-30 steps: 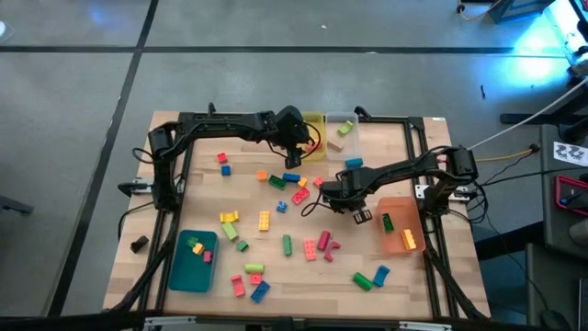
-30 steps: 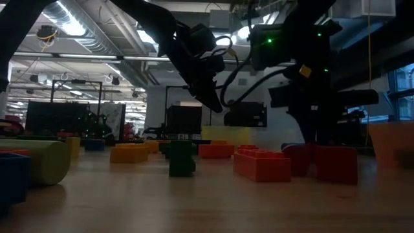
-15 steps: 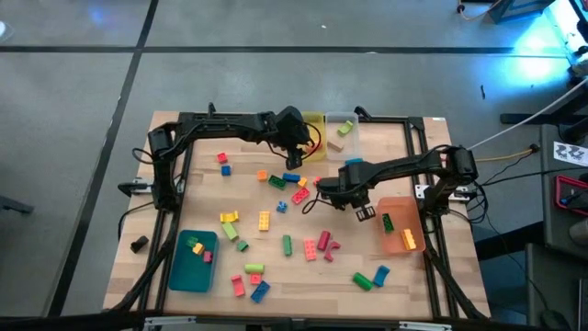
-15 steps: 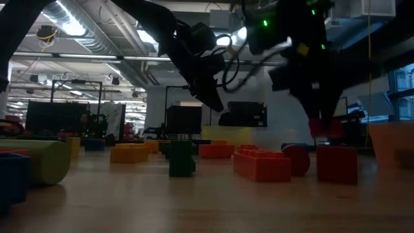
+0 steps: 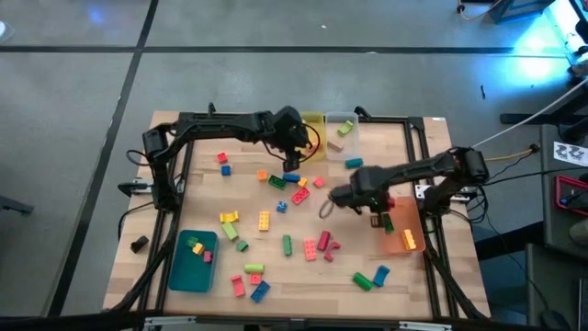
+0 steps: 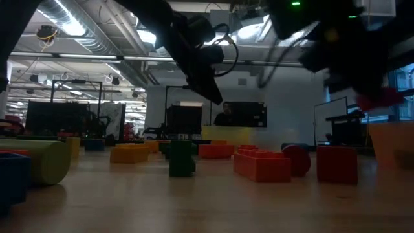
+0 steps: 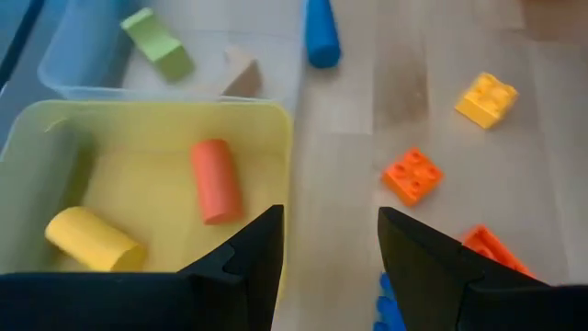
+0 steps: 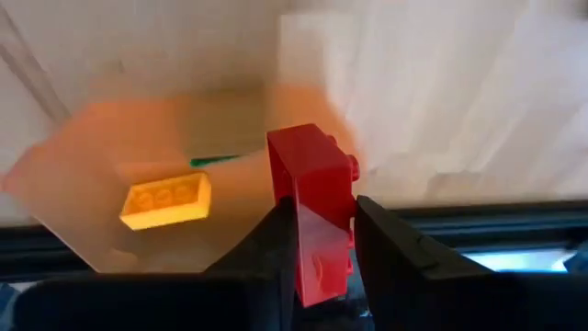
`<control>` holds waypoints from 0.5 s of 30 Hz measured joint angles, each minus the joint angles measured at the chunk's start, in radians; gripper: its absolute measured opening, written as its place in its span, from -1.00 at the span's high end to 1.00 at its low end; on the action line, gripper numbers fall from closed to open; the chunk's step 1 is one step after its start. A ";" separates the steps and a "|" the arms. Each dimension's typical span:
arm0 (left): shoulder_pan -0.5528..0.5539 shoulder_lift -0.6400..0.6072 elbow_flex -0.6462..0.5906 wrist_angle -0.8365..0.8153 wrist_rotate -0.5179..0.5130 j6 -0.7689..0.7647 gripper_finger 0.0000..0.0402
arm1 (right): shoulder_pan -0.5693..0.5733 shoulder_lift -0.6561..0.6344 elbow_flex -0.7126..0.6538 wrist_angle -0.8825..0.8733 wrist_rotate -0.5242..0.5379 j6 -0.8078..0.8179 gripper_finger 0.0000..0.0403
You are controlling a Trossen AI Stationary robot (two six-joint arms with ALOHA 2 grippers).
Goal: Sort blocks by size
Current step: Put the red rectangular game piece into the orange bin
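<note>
Seen from above, the pale wooden table (image 5: 276,253) is evenly and softly lit with faint shadows, while a cold blue-white glare burns at the upper right corner of the grey floor. The table-height picture is dim and backlit by bright ceiling strip lights, so the dark arms read as silhouettes, the right one smeared by motion blur, and the nearest bricks are out of focus. The right wrist picture is hazy and washed out around its translucent orange bin (image 8: 110,202), whereas the left wrist picture is bright and fairly sharp.

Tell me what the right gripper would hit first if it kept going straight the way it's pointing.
Probably the orange bin. The right gripper, shut on a red block, points toward its floor, where a yellow block lies slightly to one side. Depth is unclear.
</note>
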State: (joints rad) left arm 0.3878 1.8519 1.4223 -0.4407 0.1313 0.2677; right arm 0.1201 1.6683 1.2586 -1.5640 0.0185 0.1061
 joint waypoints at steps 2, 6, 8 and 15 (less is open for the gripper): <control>-0.008 0.000 0.000 -0.011 0.001 0.007 0.19 | 0.034 -0.029 -0.053 -0.010 0.000 0.055 0.55; -0.026 0.000 0.000 -0.016 0.001 0.013 0.19 | 0.108 -0.081 -0.148 -0.006 0.004 0.184 0.53; -0.036 0.000 0.000 -0.023 0.000 0.028 0.19 | 0.143 -0.095 -0.178 -0.006 -0.005 0.234 0.52; -0.087 0.001 0.000 -0.140 0.001 0.074 0.19 | 0.220 -0.108 -0.208 -0.002 -0.002 0.262 0.49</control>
State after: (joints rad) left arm 0.3004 1.8526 1.4220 -0.5809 0.1326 0.3417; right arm 0.3399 1.5608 1.0504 -1.5657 0.0162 0.3679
